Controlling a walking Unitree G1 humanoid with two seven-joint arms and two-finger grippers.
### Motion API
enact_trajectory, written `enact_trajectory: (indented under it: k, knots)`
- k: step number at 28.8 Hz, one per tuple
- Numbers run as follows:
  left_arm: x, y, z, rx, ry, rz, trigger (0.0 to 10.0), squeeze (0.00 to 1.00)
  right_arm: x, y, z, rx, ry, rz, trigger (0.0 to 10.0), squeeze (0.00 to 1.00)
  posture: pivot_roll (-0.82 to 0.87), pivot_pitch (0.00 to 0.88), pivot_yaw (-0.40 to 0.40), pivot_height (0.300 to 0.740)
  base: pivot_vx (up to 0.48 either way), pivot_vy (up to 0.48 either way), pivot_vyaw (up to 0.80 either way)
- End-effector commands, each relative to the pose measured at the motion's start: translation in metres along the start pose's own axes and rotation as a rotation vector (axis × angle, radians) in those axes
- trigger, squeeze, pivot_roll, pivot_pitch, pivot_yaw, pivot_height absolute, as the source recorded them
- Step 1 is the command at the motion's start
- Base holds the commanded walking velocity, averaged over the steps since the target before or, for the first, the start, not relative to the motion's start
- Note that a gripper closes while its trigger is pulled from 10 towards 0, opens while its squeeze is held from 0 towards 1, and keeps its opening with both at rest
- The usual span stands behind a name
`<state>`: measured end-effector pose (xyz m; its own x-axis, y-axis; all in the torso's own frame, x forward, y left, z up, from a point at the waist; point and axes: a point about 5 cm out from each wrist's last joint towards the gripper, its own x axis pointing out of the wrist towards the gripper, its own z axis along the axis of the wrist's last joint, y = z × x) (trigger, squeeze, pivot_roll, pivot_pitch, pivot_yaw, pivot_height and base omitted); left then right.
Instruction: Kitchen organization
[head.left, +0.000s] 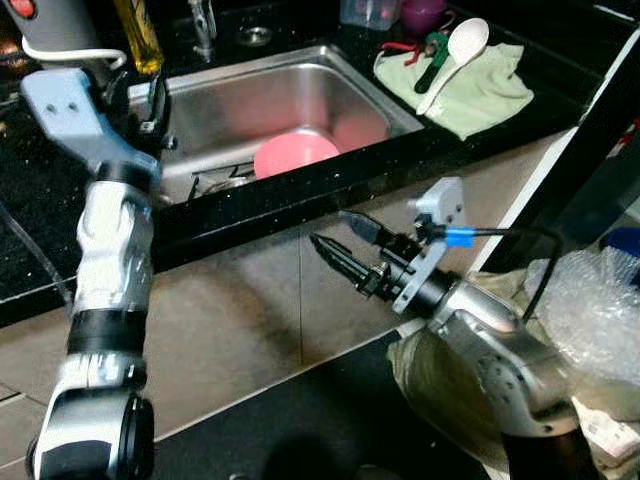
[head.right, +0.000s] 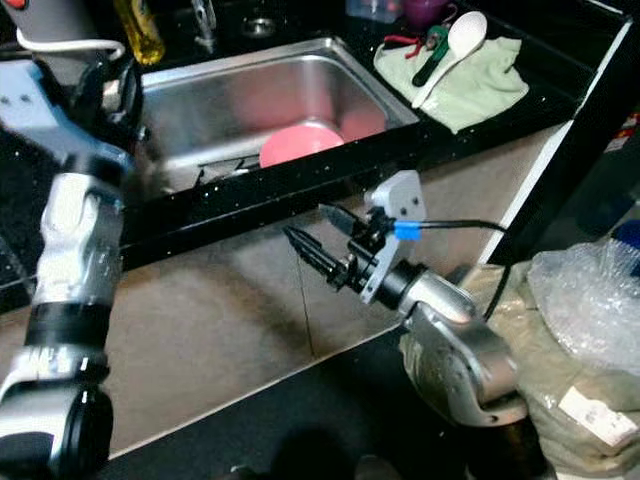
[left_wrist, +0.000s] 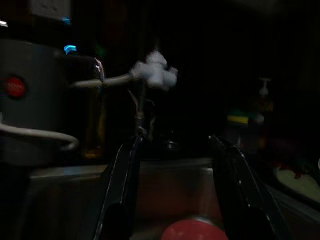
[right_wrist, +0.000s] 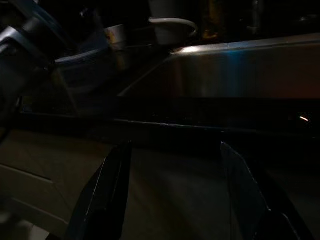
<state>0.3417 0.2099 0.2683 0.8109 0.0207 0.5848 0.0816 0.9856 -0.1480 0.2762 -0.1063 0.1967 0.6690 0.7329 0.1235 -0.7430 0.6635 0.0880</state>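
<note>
Lying in the sink (head.left: 330, 80) — pink bowl (head.left: 295, 153), beyond the spread left gripper (left_wrist: 175, 200).

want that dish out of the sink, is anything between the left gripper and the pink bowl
Nothing visible. The left gripper hangs open above the sink, and the pink bowl lies directly below and ahead of its fingers.

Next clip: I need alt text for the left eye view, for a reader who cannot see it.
A steel sink set in a black counter holds a pink bowl. The left arm reaches up over the sink's left edge, while the right tool hangs open and empty in front of the counter. To the right of the sink, a white spoon lies on a green cloth.
</note>
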Motion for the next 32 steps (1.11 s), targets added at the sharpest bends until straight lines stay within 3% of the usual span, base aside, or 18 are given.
enact_trajectory:
  k: [1,4,6,8,14,19,20,21,24,28,30,32]
  knots:
    - [-0.010,-0.006,-0.001,-0.028,0.016,0.003,10.0,0.00,0.002,-0.005,0.000,-0.016,-0.009,-0.017,10.0,0.00,-0.04,0.000,0.005,0.740,0.000,0.000,0.00]
    - [-0.038,-0.020,-0.014,-0.040,0.117,0.008,10.0,0.00,0.010,-0.014,-0.003,-0.019,-0.016,-0.037,10.0,0.00,-0.01,0.000,0.005,0.740,0.000,0.000,0.00]
    - [-0.038,-0.020,-0.014,-0.040,0.117,0.008,10.0,0.00,0.010,-0.014,-0.003,-0.019,-0.016,-0.037,10.0,0.00,-0.01,0.000,0.005,0.740,0.000,0.000,0.00]
    - [-0.049,-0.031,-0.019,0.008,0.171,-0.023,10.0,0.00,0.014,-0.018,-0.005,-0.019,-0.022,-0.045,10.0,0.00,0.01,0.000,0.009,0.740,0.000,0.000,0.00]
    - [-0.063,-0.043,-0.025,0.036,0.266,-0.044,10.0,0.00,0.021,-0.025,-0.011,-0.029,-0.030,-0.065,10.0,0.00,0.00,0.000,0.018,0.740,0.000,0.000,0.00]
    - [-0.077,-0.050,-0.042,0.067,0.356,-0.088,10.0,0.00,0.019,-0.034,-0.020,-0.053,-0.006,-0.121,10.0,0.00,0.00,0.000,0.022,0.740,0.000,0.000,0.00]
    - [-0.084,-0.053,-0.048,0.052,0.391,-0.100,10.0,0.00,0.018,-0.038,-0.023,-0.051,0.001,-0.140,10.0,0.00,0.00,0.000,0.023,0.740,0.000,0.000,0.00]
    - [-0.105,-0.060,-0.064,0.059,0.475,-0.148,10.0,0.00,0.012,-0.045,-0.032,-0.039,0.013,-0.189,10.0,0.00,0.00,0.000,0.023,0.740,0.000,0.000,0.00]
    - [-0.128,-0.067,-0.076,0.072,0.559,-0.205,10.0,0.00,0.005,-0.051,-0.043,-0.025,0.024,-0.239,10.0,0.00,0.00,0.000,0.025,0.740,0.000,0.000,0.00]
    - [-0.141,-0.069,-0.081,0.096,0.598,-0.239,10.0,0.00,0.001,-0.052,-0.049,-0.019,0.026,-0.255,10.0,0.00,0.00,0.000,0.027,0.740,0.000,0.000,0.00]
    - [-0.162,-0.069,-0.089,0.125,0.648,-0.263,10.0,0.00,-0.005,-0.054,-0.061,-0.001,0.035,-0.308,10.0,0.00,0.00,0.000,0.026,0.740,0.000,0.000,0.00]
    - [-0.167,-0.068,-0.092,0.129,0.661,-0.257,10.0,0.00,-0.006,-0.054,-0.065,0.006,0.038,-0.326,10.0,0.00,0.00,0.000,0.026,0.740,0.000,0.000,0.00]
